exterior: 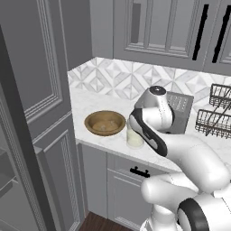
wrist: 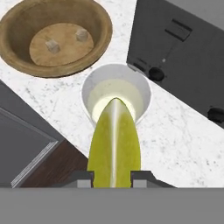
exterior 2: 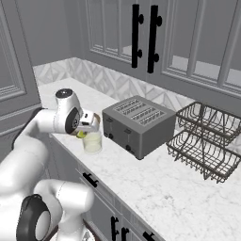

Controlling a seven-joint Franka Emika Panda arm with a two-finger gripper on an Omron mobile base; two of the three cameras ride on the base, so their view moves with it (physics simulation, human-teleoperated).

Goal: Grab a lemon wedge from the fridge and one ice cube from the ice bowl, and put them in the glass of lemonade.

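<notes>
My gripper (wrist: 113,178) is shut on the lemon wedge (wrist: 114,140), a yellow-green wedge that hangs just beside the glass of lemonade (wrist: 116,94). From the right base camera, the gripper (exterior 2: 84,130) sits right by the glass (exterior 2: 92,142), with a bit of the lemon wedge (exterior 2: 81,135) showing under the hand. The left base view has the glass (exterior: 134,137) partly behind my arm. Left of the glass on the counter stands the brown wooden ice bowl (exterior: 104,122). In the hand view, two pale ice cubes (wrist: 53,46) lie inside the ice bowl (wrist: 92,19). The open fridge is partly in view at the left edge of the left base view.
A dark grey toaster (exterior 2: 138,125) stands right beside the glass, to its right. Two wire racks (exterior 2: 202,141) sit farther right on the marble counter (exterior 2: 160,183). A tall paneled cabinet (exterior: 36,113) borders the counter on the left, with upper cabinets (exterior: 158,27) overhead.
</notes>
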